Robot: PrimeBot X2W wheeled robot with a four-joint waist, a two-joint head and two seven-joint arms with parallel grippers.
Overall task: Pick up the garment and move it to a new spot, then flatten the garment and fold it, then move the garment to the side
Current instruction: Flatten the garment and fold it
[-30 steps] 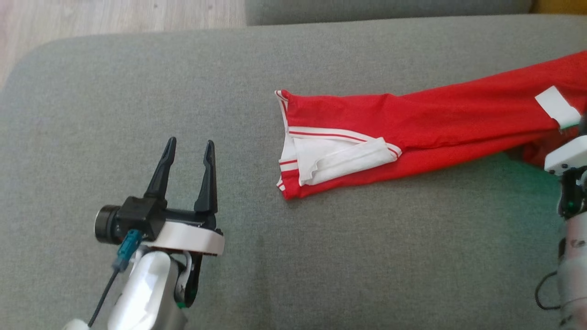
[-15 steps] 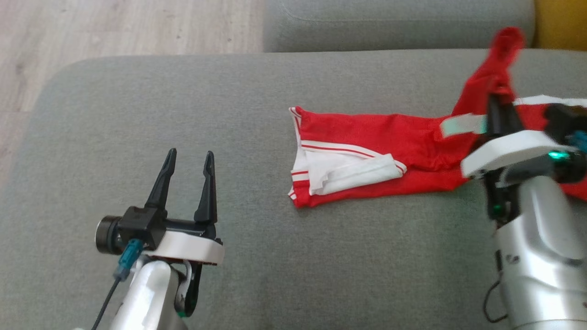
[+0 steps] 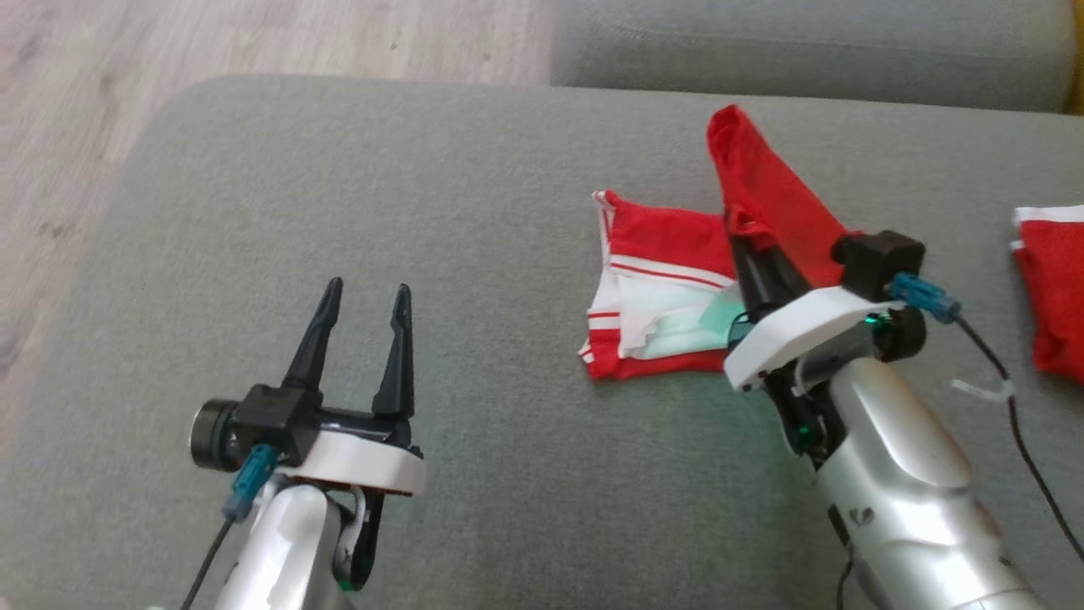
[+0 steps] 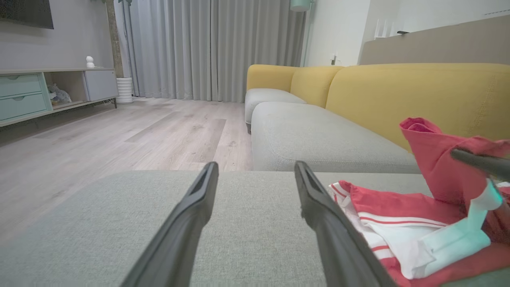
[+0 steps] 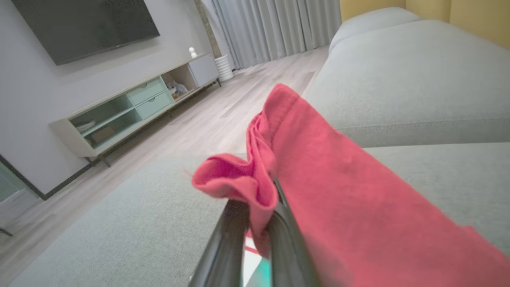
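1. Plainly, the right hand (image 3: 738,241) was pinched shut on a fold of the red garment (image 3: 669,246), holding it up in a peak right of centre in the head view. In the right wrist view the cloth bunched over the closed fingers (image 5: 225,247).
2. The rest of the garment lay on the grey sofa seat (image 3: 423,169), its white-striped end just left of that hand, only a short folded length lying between mid-frame and the hand.
3. A red patch (image 3: 1050,288) sat at the right edge; whether it joined the held cloth could not be told.
4. The left hand (image 3: 367,290) stood wide and empty at the lower left, well apart from the cloth.
5. The garment lay to the right of the left hand, so the right arm was much the nearer. Laying the raised fold down flat looked like the next need, with the striped end the left hand's likeliest hold.
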